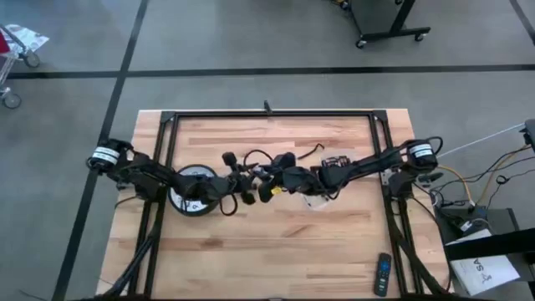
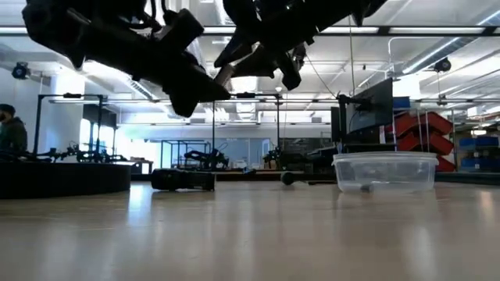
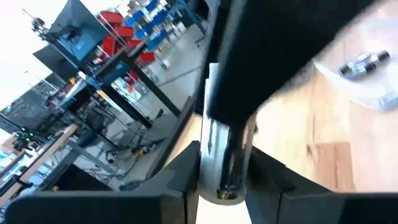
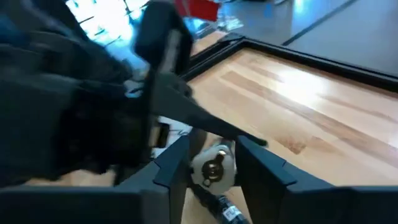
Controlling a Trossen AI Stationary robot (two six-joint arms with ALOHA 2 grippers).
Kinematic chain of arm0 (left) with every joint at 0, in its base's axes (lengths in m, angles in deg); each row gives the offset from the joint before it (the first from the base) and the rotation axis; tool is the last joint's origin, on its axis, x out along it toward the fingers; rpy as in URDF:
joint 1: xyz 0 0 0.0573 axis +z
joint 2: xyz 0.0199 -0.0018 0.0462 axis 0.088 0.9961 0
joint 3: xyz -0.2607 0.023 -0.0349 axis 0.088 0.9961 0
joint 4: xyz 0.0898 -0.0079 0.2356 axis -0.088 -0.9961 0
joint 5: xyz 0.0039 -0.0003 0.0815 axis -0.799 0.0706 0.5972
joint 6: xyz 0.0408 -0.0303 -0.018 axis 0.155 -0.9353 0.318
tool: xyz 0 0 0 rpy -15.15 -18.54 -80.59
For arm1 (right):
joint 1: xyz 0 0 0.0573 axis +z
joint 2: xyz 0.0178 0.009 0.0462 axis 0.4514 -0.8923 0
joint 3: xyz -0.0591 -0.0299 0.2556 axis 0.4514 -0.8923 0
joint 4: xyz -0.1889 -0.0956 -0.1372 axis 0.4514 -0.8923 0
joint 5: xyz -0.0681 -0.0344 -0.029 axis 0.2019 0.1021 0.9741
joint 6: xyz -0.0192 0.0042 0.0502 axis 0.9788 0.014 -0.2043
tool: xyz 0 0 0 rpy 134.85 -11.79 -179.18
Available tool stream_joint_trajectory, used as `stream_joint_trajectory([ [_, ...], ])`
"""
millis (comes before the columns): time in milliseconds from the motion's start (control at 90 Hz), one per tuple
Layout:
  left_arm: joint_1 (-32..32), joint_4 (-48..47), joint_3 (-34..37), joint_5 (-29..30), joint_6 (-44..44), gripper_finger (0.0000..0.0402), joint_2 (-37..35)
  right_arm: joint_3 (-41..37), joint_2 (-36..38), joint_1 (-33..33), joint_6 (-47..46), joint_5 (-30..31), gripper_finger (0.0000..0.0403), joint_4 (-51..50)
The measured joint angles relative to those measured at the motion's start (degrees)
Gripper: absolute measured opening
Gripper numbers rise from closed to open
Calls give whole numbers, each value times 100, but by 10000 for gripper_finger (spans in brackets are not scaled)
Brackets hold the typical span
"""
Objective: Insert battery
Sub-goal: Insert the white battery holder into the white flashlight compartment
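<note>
Wood-plank table: left gripper clamped on a silver cylindrical battery holder, raised mid-table. Right gripper meets it, fingers at its round end plate. Clear plastic container sits right.

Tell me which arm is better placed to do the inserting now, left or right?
Probably right. The right gripper is at the round end of the silver battery holder, close to the left gripper, which only clamps the holder.
</note>
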State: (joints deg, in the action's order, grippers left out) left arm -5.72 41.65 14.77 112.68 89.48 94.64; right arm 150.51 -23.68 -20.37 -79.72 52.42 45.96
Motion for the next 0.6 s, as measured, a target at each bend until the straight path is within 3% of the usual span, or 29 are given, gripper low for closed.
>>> stream_joint_trajectory([
  [133, -53, -516, 3, -95, -343, 58, 0, 67, 167, 2, 358, -447, 125, -520],
  [300, -151, -841, 7, -741, -913, 60, 0, 196, 418, 30, 1478, -945, 144, -1253],
  [456, -155, -985, 7, -1115, -1264, 77, 0, 229, 455, 179, 2744, -1629, 166, -1409],
  [600, -157, -1122, 7, -1626, -1519, 62, -2, 229, 342, 299, 3474, -1824, 182, -1479],
])
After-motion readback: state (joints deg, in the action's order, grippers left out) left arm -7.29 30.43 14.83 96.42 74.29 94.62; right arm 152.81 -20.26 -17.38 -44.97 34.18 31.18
